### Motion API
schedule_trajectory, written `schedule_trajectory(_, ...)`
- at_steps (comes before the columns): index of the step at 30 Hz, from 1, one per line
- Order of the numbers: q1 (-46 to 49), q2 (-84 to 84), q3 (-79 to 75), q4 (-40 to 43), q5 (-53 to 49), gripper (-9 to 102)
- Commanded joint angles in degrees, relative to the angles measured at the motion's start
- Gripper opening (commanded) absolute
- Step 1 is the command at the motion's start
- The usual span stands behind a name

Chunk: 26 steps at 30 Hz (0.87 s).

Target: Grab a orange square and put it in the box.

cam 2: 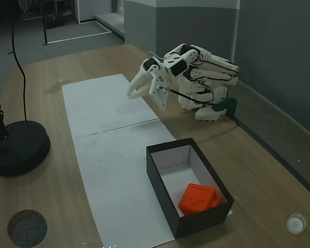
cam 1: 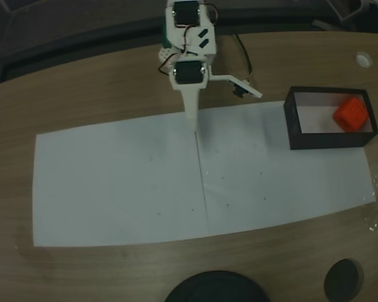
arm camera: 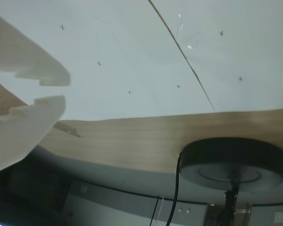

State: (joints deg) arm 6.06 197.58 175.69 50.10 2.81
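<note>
- The white gripper [cam 2: 130, 93] is hovering over the white paper sheet [cam 2: 101, 111], its fingers slightly parted and gripping nothing.
- The orange square [cam 2: 198, 199] is sitting inside the box [cam 2: 160, 178], at its right end in a fixed view [cam 1: 351, 114].

Orange square [cam 2: 198, 199] inside black box [cam 2: 160, 181]

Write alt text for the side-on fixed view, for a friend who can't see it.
A small bright orange cube lies inside a shallow black-walled box with a white inside, on white paper over a wooden table. Behind it, a white robot arm sits folded, its gripper empty above the paper.
</note>
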Motion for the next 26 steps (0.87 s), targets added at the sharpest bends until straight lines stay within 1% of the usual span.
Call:
schedule_trajectory(1,-0.35,0.97,-0.44,3.34,0.09,0)
schedule_trajectory(6,-2.81,0.97,-1.58,15.64,0.09,0)
schedule_trajectory(10,-4.92,0.97,-3.78,23.91,0.0,0)
schedule_trajectory(26,-4.92,0.97,-3.87,23.82,0.18,0)
